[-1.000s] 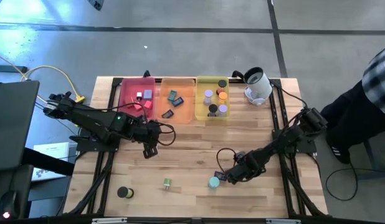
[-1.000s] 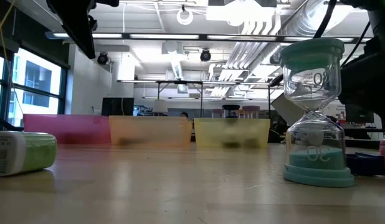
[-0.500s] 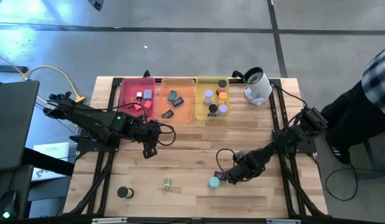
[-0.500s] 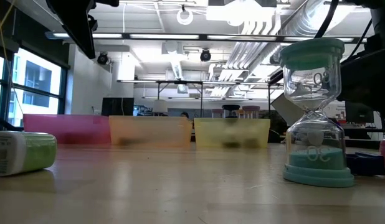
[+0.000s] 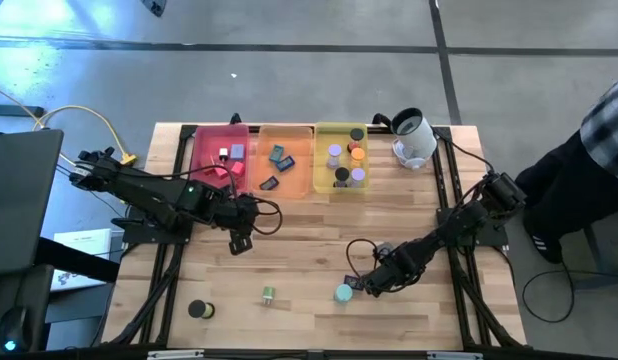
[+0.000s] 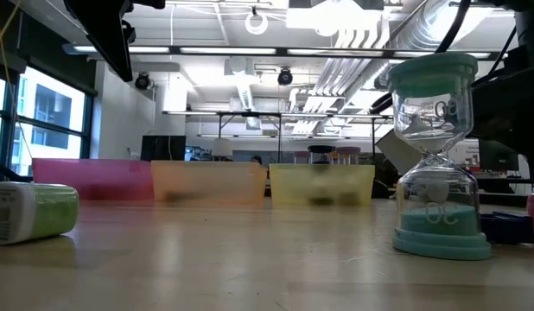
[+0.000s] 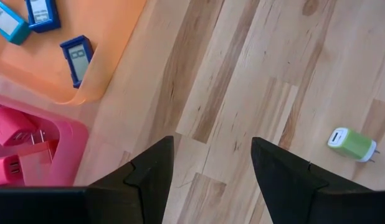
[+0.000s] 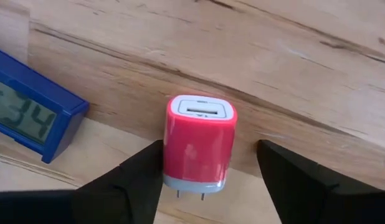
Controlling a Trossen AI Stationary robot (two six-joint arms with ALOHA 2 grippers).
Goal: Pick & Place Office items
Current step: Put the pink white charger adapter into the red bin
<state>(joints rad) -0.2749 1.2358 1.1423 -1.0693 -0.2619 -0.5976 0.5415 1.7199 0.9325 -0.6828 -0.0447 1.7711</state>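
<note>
A pink plug cube lies on the table beside a flat blue clock. My right gripper is open low over the table's near right, one finger on each side of the cube. A teal hourglass stands upright just left of it. A green plug cube and a black cylinder lie near the front edge. My left gripper is open and empty, above the table in front of the pink tray. My right gripper's fingers come down from above on either side of the pink cube's two sides. One finger stands right against the cube's side; I cannot tell whether it touches. The cube lies flat on the table.
The orange tray holds blue clocks, the yellow tray holds several cylinders, and the pink tray holds pink cubes. A white device stands at the far right. A person stands beyond the right edge. Bare wood lies in the middle.
</note>
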